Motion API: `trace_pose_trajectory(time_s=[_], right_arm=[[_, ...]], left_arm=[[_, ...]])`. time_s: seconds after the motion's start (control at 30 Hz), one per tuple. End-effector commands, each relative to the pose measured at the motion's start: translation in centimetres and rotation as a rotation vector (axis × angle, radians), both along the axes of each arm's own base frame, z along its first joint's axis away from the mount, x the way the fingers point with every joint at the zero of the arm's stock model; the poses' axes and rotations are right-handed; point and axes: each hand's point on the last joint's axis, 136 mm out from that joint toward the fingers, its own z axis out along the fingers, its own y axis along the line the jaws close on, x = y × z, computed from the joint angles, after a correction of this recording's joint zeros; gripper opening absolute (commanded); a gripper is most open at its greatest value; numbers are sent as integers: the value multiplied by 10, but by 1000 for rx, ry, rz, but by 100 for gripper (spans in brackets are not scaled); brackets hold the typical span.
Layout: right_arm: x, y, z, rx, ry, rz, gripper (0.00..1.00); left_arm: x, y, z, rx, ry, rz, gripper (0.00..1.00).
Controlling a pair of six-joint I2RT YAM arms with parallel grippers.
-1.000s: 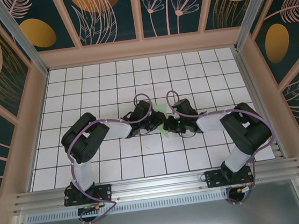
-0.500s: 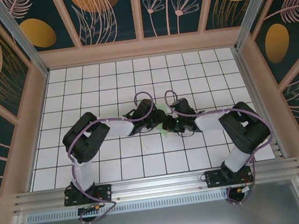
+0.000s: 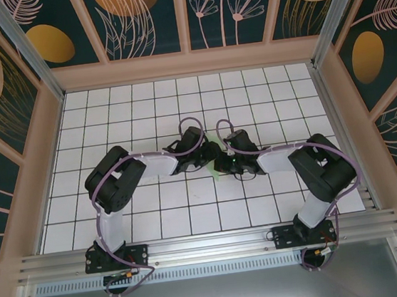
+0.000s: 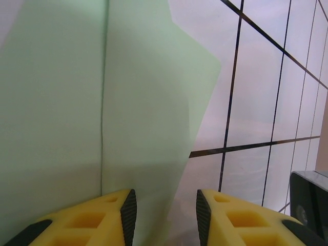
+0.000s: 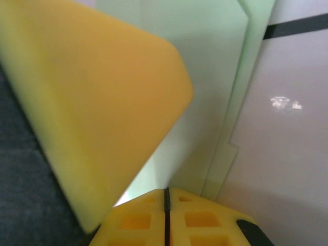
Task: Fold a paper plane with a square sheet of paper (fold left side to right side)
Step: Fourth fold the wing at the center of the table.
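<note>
The sheet of paper [image 3: 215,147] is pale mint green and lies folded at the table's middle, mostly hidden under both grippers. In the left wrist view the paper [image 4: 143,102] shows a straight vertical crease and a slanted right edge running down between the yellow fingers. My left gripper [image 4: 166,205] is open, its pads apart just above the sheet. My right gripper [image 5: 166,202] is shut, pads pressed together, tips down at the layered paper [image 5: 215,97]. A left finger [image 5: 92,102] looms close beside it. From above, the left gripper [image 3: 209,163] and right gripper [image 3: 222,164] almost touch.
The white grid-tiled table [image 3: 145,119] stretches out all around the two arms. Wooden walls with patterned panels [image 3: 189,62] enclose it at the back and sides. An aluminium rail [image 3: 210,246] carries both arm bases along the near edge.
The left gripper's jaws have spread apart over the paper. Both wrists have crept a little closer together and toward the back. The right gripper has stayed shut.
</note>
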Motion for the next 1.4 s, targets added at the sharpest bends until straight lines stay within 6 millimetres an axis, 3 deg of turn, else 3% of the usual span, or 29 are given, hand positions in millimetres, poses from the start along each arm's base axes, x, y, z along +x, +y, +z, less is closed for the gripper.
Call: trace_pose_trajectory(time_s=[0.0, 0.73, 0.97, 1.17, 1.27, 1.37], right_arm=[[-54, -48, -65, -250, 217, 0, 11], [-61, -51, -69, -259, 232, 14, 12], [-62, -50, -68, -252, 226, 37, 12], [-63, -51, -63, -244, 225, 83, 12], [-65, -53, -62, -247, 223, 105, 12], [-68, -56, -62, -252, 227, 119, 12]], left_arm=[[29, 33, -24, 125, -23, 78, 40], [88, 15, -3, 42, -90, 80, 44], [107, 19, 15, 36, -130, 80, 44], [99, 40, 54, 65, -216, 92, 45], [81, 44, 69, 40, -238, 56, 43], [56, 36, 73, -3, -231, -13, 42]])
